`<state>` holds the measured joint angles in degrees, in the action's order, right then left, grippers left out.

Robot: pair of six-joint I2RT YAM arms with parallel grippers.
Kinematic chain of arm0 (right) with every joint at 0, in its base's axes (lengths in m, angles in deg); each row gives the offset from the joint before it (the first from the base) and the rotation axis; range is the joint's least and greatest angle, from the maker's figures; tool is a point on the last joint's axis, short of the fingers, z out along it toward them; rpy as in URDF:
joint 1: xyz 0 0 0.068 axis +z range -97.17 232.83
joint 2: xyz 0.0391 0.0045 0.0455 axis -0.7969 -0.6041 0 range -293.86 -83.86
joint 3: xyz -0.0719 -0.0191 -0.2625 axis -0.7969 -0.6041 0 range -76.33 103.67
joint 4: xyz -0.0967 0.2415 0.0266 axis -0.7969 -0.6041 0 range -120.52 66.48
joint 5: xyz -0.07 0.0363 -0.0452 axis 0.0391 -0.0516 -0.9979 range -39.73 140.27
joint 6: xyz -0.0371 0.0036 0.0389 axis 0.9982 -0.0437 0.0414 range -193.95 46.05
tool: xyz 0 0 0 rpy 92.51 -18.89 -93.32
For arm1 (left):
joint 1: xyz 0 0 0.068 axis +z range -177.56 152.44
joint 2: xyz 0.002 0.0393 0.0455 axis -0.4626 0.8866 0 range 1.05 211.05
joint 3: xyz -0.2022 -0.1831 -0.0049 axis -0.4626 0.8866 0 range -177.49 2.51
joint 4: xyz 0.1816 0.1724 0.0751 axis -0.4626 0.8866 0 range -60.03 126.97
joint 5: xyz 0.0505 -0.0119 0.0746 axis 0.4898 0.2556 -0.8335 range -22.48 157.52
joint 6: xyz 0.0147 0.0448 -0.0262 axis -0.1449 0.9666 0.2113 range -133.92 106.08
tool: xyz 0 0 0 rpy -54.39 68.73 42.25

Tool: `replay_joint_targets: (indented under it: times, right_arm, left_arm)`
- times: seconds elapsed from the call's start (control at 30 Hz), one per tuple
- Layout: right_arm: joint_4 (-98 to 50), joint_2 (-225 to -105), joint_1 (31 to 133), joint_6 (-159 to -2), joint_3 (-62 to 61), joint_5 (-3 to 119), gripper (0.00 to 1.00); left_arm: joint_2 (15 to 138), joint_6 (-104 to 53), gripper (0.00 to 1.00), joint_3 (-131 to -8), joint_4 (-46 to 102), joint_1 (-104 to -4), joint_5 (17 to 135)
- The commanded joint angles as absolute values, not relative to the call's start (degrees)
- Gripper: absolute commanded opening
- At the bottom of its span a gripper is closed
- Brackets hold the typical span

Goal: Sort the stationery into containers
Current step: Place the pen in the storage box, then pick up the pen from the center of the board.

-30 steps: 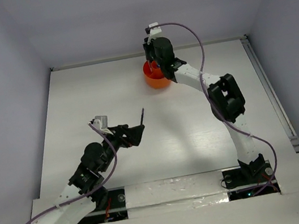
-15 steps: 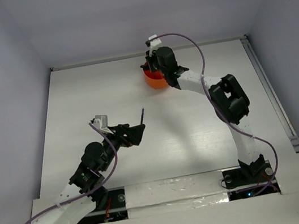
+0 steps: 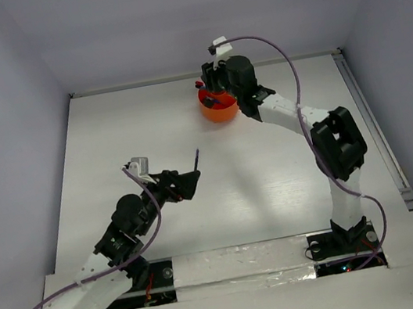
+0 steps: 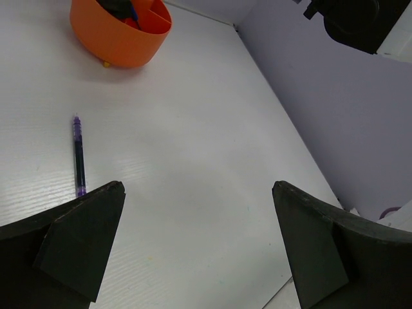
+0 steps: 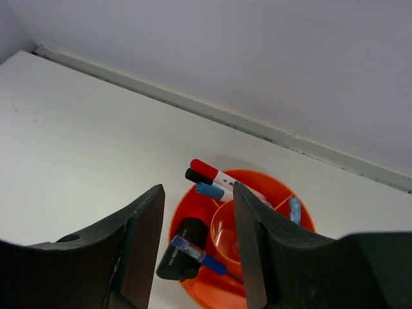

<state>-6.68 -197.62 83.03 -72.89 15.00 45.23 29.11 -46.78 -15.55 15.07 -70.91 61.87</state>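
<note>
The right gripper (image 5: pixel 197 212) is hanging with jaws parted, gripping nothing, over the orange tub (image 5: pixel 177 222) at the table's far edge, where capped markers are lying. The left gripper (image 4: pixel 196 187) is gaping wide and empty beside a slim dark-blue pen (image 4: pixel 78 156) that is lying flat on the table (image 4: pixel 193 129), pointing toward the tub.

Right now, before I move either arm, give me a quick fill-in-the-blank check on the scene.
The tub under the right pincer is coloured ____.
The dark pen lies on the ____, outside the tub.
The left pincer, jaws wide apart, holds ____.
Missing words: orange; table; nothing.
</note>
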Motion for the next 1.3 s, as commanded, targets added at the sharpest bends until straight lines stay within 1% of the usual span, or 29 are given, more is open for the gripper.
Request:
replay_joint_targets:
  times: [0.0,0.23,0.3,0.43,0.5,0.53,0.57,0.6,0.73,0.83,0.87,0.9,0.97,1.0,1.07,1.27]
  right_arm:
    - [-6.7,-194.0,83.2,-75.6,11.7,46.2,0.53]
    - [-9.0,-186.4,83.2,-79.7,7.3,48.7,0.54]
    - [-10.8,-182.8,83.2,-81.8,5.5,49.8,0.52]
    - [-13.1,-177.7,83.2,-86.9,-2.1,55.6,0.44]
    - [-13.8,-176.1,83.2,-88.4,-5.2,57.8,0.32]
    - [-13.9,-174.6,84.0,-88.9,-6.7,58.5,0.28]
    - [-14.2,-173.9,84.6,-89.5,-9.6,58.9,0.22]
    - [-14.5,-173.3,85.2,-89.8,-10.8,59.3,0.19]
    - [-16.0,-172.6,89.8,-91.0,-15.0,60.6,0.16]
    - [-18.1,-175.3,93.8,-92.0,-15.0,58.5,0.19]
    - [-18.6,-176.2,94.4,-93.0,-14.9,57.7,0.23]
    - [-18.7,-178.1,94.9,-93.8,-14.9,57.1,0.33]
    - [-19.1,-180.2,95.7,-95.7,-13.7,56.9,0.44]
    - [-19.8,-182.5,96.8,-95.8,-12.8,56.3,0.53]
    - [-23.3,-185.3,97.8,-95.8,-8.8,52.5,0.61]
    - [-32.9,-195.8,98.4,-96.7,2.5,46.8,0.62]
  left_arm:
    - [28.3,-45.6,0.99,-18.8,14.4,-70.8,61.2]
    - [28.3,-44.4,0.99,-20.6,16.3,-70.8,60.4]
    - [28.3,-44.2,0.99,-21.2,16.5,-70.8,60.4]
    - [28.3,-44.0,0.99,-22.1,17.1,-70.8,59.6]
    - [28.2,-44.0,0.99,-22.5,17.4,-70.8,59.3]
    - [28.2,-44.1,0.99,-22.7,17.7,-70.8,59.3]
    - [28.1,-44.0,0.99,-22.8,17.9,-70.8,59.1]
    - [28.0,-44.0,0.99,-23.4,18.2,-70.8,58.9]
    - [27.5,-44.0,0.99,-25.2,19.7,-70.8,58.5]
    - [27.5,-43.7,0.99,-27.0,21.1,-70.8,57.7]
    - [27.5,-43.7,0.99,-27.3,21.9,-70.8,57.2]
    - [27.5,-43.7,0.99,-27.9,22.1,-70.8,57.2]
    - [27.2,-43.8,0.99,-28.1,22.8,-70.8,57.0]
    - [27.2,-44.1,0.99,-28.1,23.1,-70.8,57.0]
    - [27.0,-44.5,0.98,-27.9,24.0,-70.8,57.0]
    - [25.0,-46.3,0.96,-25.7,25.3,-70.8,56.6]
